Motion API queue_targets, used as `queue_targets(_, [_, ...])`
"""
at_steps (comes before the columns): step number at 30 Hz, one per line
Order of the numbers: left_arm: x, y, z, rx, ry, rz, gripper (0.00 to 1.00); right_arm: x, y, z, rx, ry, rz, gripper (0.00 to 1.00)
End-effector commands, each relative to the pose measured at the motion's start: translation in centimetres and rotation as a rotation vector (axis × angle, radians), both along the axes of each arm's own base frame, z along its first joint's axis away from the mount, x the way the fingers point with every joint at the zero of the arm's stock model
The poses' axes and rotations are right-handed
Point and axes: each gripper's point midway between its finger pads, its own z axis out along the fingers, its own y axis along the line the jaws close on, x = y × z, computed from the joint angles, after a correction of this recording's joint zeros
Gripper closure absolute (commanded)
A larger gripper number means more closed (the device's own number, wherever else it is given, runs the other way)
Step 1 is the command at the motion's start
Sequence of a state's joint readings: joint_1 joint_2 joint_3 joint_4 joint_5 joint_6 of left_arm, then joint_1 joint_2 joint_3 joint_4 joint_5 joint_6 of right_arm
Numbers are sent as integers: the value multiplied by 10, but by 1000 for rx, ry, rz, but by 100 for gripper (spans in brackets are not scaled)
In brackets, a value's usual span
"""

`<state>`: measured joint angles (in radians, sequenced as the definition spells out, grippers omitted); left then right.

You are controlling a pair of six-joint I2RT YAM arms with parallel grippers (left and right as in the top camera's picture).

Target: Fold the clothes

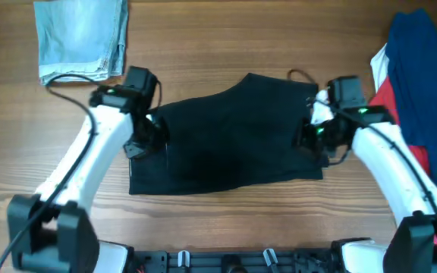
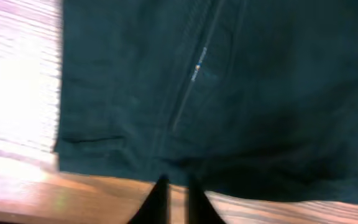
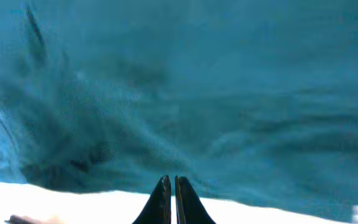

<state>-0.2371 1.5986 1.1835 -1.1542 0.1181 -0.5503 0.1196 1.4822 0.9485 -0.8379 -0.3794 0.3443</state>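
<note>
You are working over a wooden table, where the black garment is lying spread flat at the centre. A heap of dark blue, red and white clothes is sitting at the far right, and folded denim at the far left. Your left gripper is nearly shut in the air above the garment's left part, your right gripper shut in the air above its right part. Whether either of the 2 is pinching cloth cannot be told.

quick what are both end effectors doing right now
left end effector: closing in the air above the black garment; grip on fabric cannot be told
right end effector: closed in the air above the garment's other side; grip cannot be told
</note>
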Motion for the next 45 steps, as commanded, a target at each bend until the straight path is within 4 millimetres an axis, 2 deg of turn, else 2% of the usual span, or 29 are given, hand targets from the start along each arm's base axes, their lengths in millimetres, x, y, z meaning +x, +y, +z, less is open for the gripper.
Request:
queue_targets(1, [-8, -14, -29, 0, 102, -4, 96, -13, 11, -25, -3, 55, -75, 96])
queue_targets(4, [-3, -16, -50, 10, 137, -5, 96, -10, 11, -43, 5, 53, -105, 96])
queue_targets(6, [-4, -16, -69, 14, 167, -3, 96, -13, 8, -63, -20, 99, -117, 96])
queue_targets(7, [-8, -15, -80, 23, 198, -2, 96, -13, 7, -70, -28, 116, -118, 96])
queue_targets(9, [-17, -12, -88, 38, 247, 2, 96, -16, 5, -85, -48, 156, -127, 96])
queue_targets(11, [-16, -8, -90, 55, 243, 8, 96, -17, -11, -99, -118, 191, -184, 96])
queue_targets(12, [-17, 6, -90, 111, 245, 16, 96, -18, -24, -103, -151, 208, -219, 96])
queue_targets(18, [-10, 59, -89, 173, 254, 159, 91, -21, -76, -103, -171, 245, -325, 96])
queue_targets(20, [-7, 77, -89, 163, 251, 229, 89, -22, -85, -103, -175, 250, -344, 96])
queue_targets(22, [-2, 84, -90, 157, 237, 257, 89, -23, -91, -104, -185, 255, -362, 96])
queue_targets(24, [9, 88, -88, 141, 199, 241, 88, -25, -108, -103, -262, 275, -440, 96])
queue_targets(27, [37, 88, -71, 131, 128, 246, 90, -19, -125, -85, -339, 290, -504, 96])
queue_targets(29, [54, 88, -44, 127, 95, 248, 92, 1, -128, -57, -337, 237, -498, 96])
queue_targets(30, [58, 86, -34, 121, 85, 245, 92, 9, -126, -46, -320, 213, -479, 96])
queue_targets(31, [64, 79, -22, 91, 73, 240, 93, 29, -111, -24, -225, 127, -379, 95])
queue_targets(32, [73, 50, -8, -34, 38, 166, 93, 44, -97, -8, -145, 58, -301, 89])
queue_targets(34, [68, 17, -6, -115, 48, 102, 92, 61, -85, 3, -78, -40, -191, 73])
queue_targets(35, [63, 3, -9, -113, 60, 65, 92, 68, -87, 3, -94, -76, -167, 73])
queue_targets(38, [55, -42, -21, -155, 51, -29, 93, 86, -88, -2, -96, -137, -151, 93])
queue_targets(40, [52, -64, -39, -154, 53, -25, 96, 97, -89, -12, -101, -169, -105, 96])
queue_targets(42, [52, -69, -53, -150, 63, -37, 96, 102, -89, -22, -100, -164, -111, 96])
queue_targets(45, [50, -63, -72, -121, 109, -27, 96, 105, -91, -43, -105, -131, -112, 96])
